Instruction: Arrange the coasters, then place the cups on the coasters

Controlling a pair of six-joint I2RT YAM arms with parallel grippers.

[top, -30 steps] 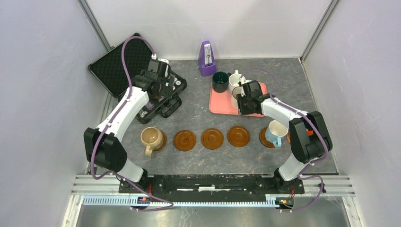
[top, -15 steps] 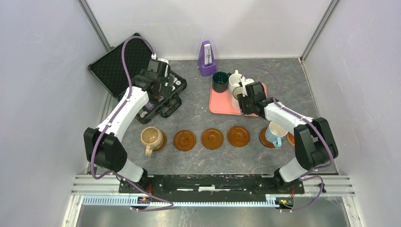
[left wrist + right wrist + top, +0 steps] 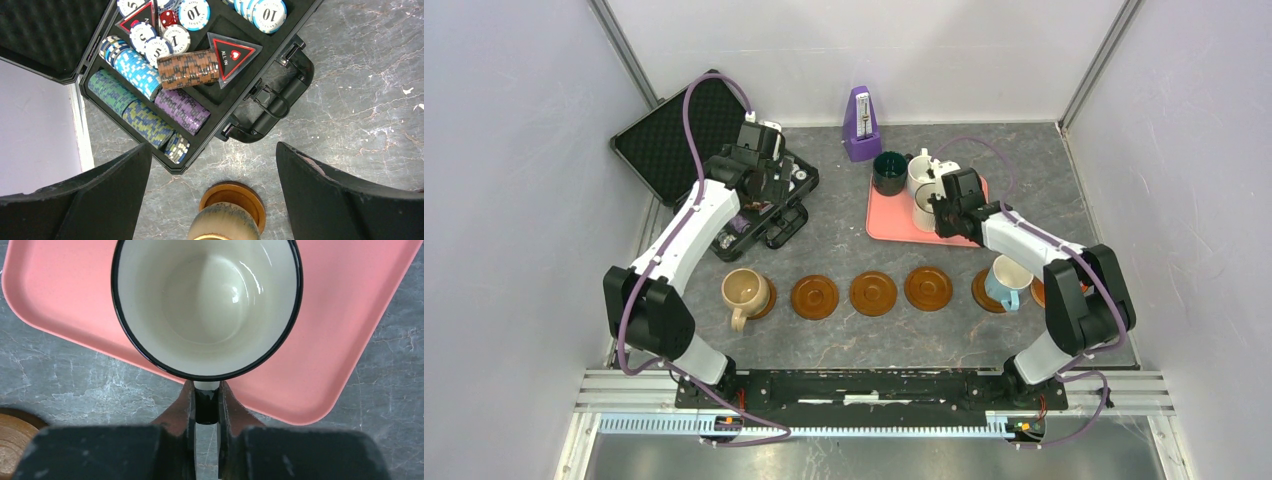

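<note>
R gripper (image 3: 206,401) just clamped on handle of cream mug (image 3: 207,305); jaws were wider a sec ago. Mug still upright on pink tray (image 3: 350,315), not lifted yet. L gripper (image 3: 212,150) wide open, idle over chip case (image 3: 250,86). 3 coasters (image 3: 873,293) free mid-row. Next prob lift + carry to one.

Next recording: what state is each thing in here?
Cream-white black-rimmed mug: upright, handle gripped.
Right gripper: shut on that mug's handle.
Left gripper: open, empty.
Black poker-chip case: lid open.
Tan ceramic mug: upright on a round brown wooden coaster.
Light blue mug: upright on another coaster.
Three middle coasters: bare.
Dark green mug, white mug: upright on pink rectangular tray.
</note>
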